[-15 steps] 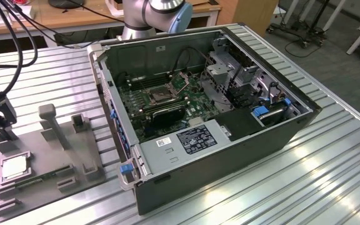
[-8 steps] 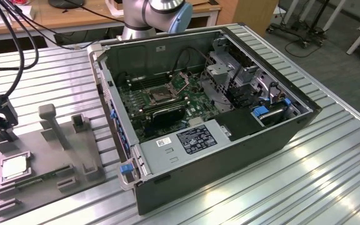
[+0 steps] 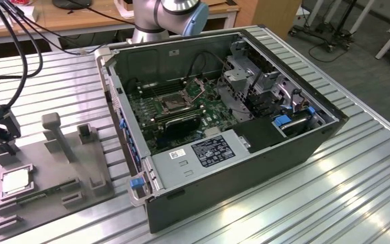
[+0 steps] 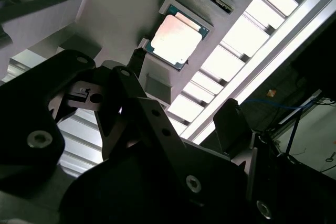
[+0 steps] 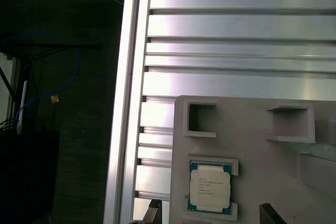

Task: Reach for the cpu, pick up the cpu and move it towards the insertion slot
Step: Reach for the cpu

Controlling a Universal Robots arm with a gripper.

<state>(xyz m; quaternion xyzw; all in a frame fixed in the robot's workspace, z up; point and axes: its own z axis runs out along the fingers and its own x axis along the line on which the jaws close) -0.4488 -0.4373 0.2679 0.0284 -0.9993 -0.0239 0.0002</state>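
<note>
Closest in the exterior view, at its left, the grey tray (image 3: 87, 170) lies flat on the slatted metal counter (image 3: 303, 203). The cpu (image 3: 17, 181) is seated in a square recess of that tray, silvery top facing up. Just beside it a green memory stick (image 3: 42, 192) lies in its own narrow channel. The gripper (image 3: 5, 145) hovers over the tray's far corner, close above the cpu and not touching it. In the first wrist view the two dark fingers (image 5: 272, 216) stand apart, empty, and the cpu (image 5: 210, 187) shows between their tips. The second wrist view agrees: the cpu (image 4: 176, 34) rests in its pocket, the fingers (image 4: 231, 121) spread wide with nothing between them. Two grey posts (image 3: 54, 136) stand upright on the tray a little further back. Beyond that, towards the exterior view's right, sits the open computer case (image 3: 249, 168), side panel off. Inside, on the green board, is the insertion slot (image 3: 170, 104), a silver frame with a dark centre, well apart from the cpu. Behind the case rises the arm (image 3: 164, 18).
</note>
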